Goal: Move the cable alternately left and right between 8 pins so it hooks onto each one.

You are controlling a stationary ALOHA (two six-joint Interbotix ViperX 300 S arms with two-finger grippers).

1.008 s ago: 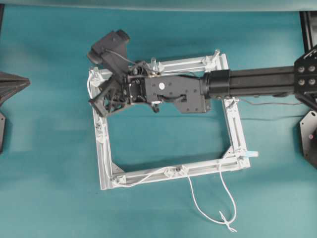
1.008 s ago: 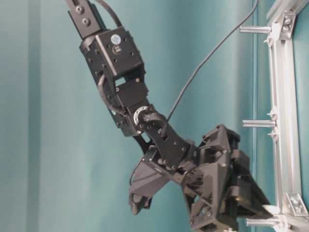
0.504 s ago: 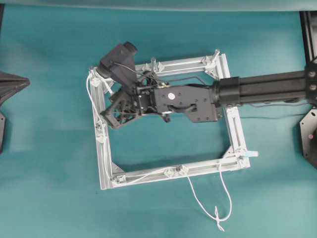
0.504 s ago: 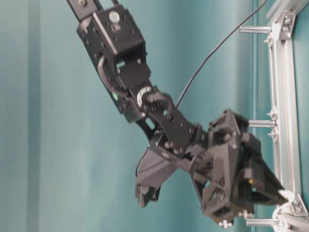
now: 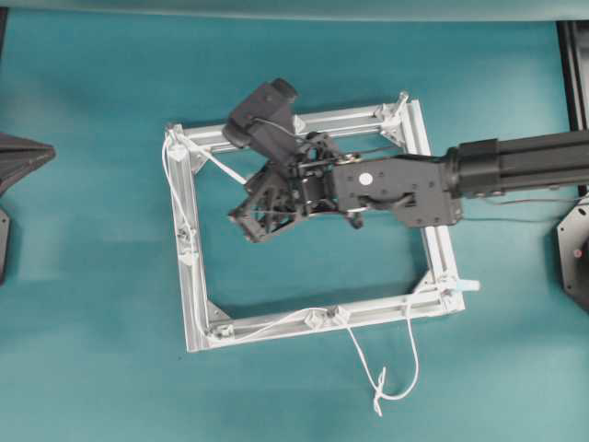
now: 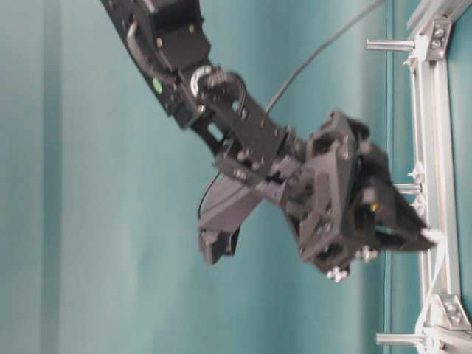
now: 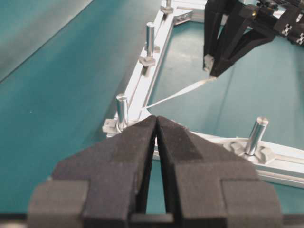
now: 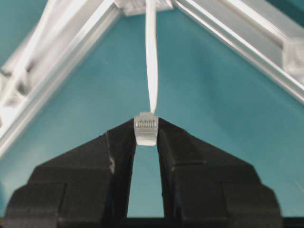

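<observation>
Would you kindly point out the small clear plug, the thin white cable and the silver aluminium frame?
Small clear plug point(image 8: 146, 129): right wrist view, on its ribbed face between the right end effector's pads.
Thin white cable point(image 8: 151, 57): right wrist view, on the taut stretch above the plug.
Silver aluminium frame point(image 5: 192, 276): overhead view, on its left rail.

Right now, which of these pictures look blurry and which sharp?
Table-level view: the right gripper is smeared. Right wrist view: the plug is crisp, the frame behind soft. Left wrist view: the near fingers look soft, the pins sharp.
</observation>
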